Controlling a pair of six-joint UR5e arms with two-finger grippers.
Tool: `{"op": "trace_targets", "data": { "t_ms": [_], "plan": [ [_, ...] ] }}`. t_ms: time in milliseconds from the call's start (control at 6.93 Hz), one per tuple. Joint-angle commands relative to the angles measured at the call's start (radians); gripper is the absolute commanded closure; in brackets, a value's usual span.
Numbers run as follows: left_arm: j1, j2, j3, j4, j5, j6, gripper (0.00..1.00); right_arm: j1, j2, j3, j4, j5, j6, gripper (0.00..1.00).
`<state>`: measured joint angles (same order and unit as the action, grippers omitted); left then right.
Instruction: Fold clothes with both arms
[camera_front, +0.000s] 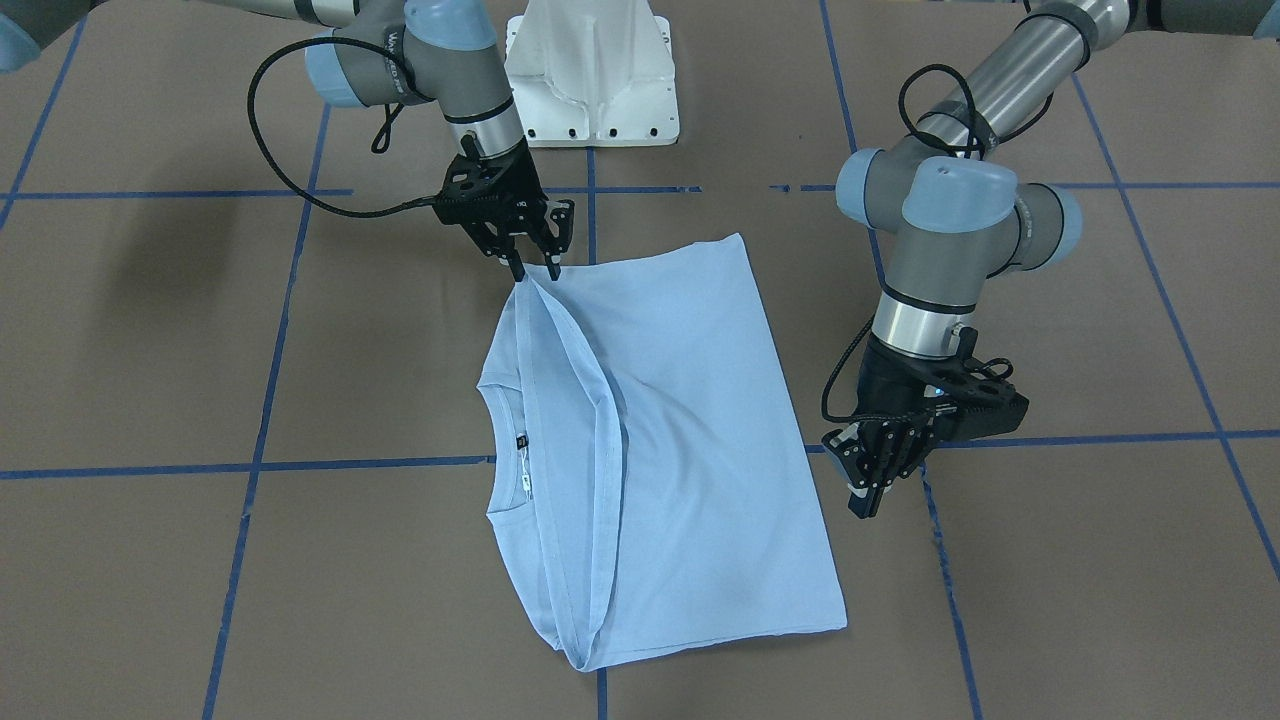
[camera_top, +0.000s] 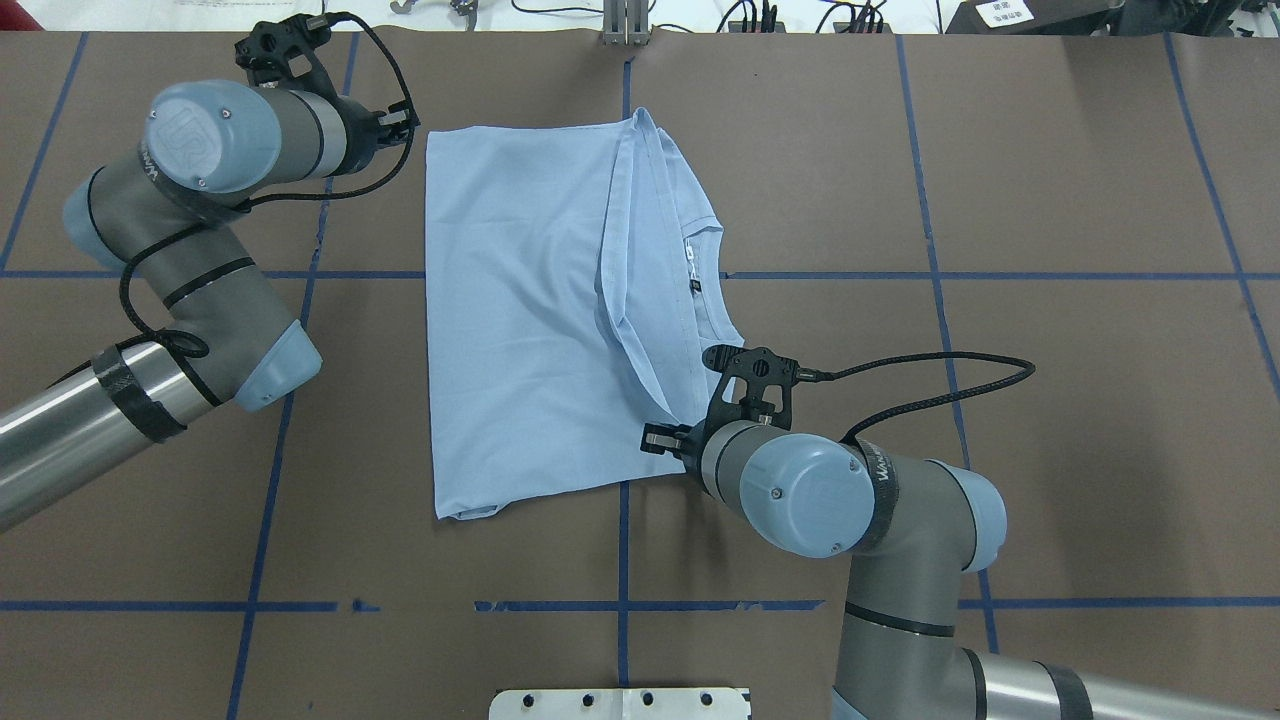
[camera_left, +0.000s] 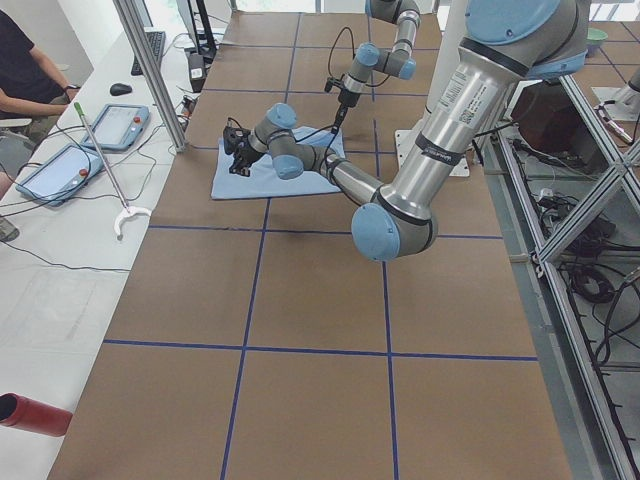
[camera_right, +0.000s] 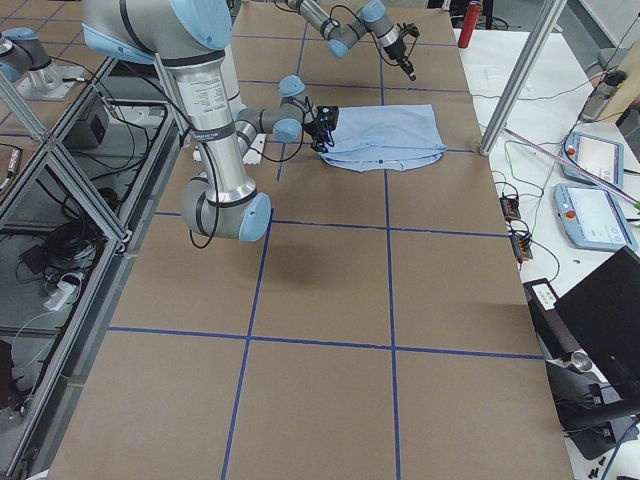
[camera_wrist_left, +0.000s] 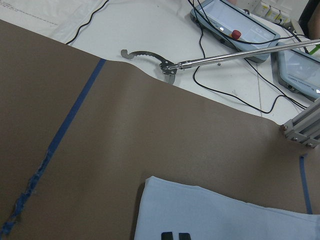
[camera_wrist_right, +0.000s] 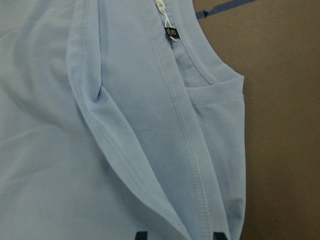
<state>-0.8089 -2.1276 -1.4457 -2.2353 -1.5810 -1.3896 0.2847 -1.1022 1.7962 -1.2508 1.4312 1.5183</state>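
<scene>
**A:** Front-facing view first. What worries you?

**B:** The right gripper stands with its fingers apart, astride the corner of the light blue crew-neck knit T-shirt nearest the boxy white pedestal base. It grips nothing. Several layers meet there at the stitched hem flap. I judge a pinch could catch only the top layer and peel the fold open.

**A:** And the left gripper?

**B:** Its fingers are together and empty, off the cloth beside the edge farther from the base. A lift by one arm alone would likely drag the garment askew.

**A:** Overhead?

**B:** The T-shirt lies flat on the brown paper-covered table, just beyond the base. It is folded to a rough rectangle. The collar and small dark neck label show, but no sleeves or print.

**A:** The side views?

**B:** Both grippers are too small to judge there. The cloth lies low and flat, out from the base.

**A:** Left wrist?

**B:** Two black fingertips nearly touch above a neat square corner. If they came down shut like that, they would probably shove and wrinkle it.

**A:** Right wrist?

**B:** The tips sit wide on either side of the hem band. The cloth is thin and soft, with mild creases, and looks likely to slip.
</scene>
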Motion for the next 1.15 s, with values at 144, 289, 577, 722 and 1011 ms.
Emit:
{"op": "trace_targets", "data": {
  "t_ms": [144, 289, 577, 722, 1011],
  "plan": [
    [0.008, 0.001, 0.002, 0.000, 0.001, -0.015, 0.83, 0.002, 0.001, -0.026, -0.001, -0.021, -0.150, 0.59],
    [0.010, 0.001, 0.005, 0.000, 0.001, -0.016, 0.83, 0.017, 0.001, -0.029, 0.004, -0.021, -0.177, 0.61],
    [0.016, 0.001, 0.010, 0.000, 0.001, -0.029, 0.83, 0.027, 0.013, -0.035, 0.005, -0.021, -0.198, 0.61],
    [0.019, 0.001, 0.010, 0.000, 0.001, -0.029, 0.83, 0.027, 0.021, -0.046, 0.005, -0.021, -0.196, 0.62],
    [0.022, 0.001, 0.010, 0.000, 0.001, -0.035, 0.83, 0.016, 0.037, -0.072, 0.010, -0.018, -0.190, 1.00]
  ]
}}
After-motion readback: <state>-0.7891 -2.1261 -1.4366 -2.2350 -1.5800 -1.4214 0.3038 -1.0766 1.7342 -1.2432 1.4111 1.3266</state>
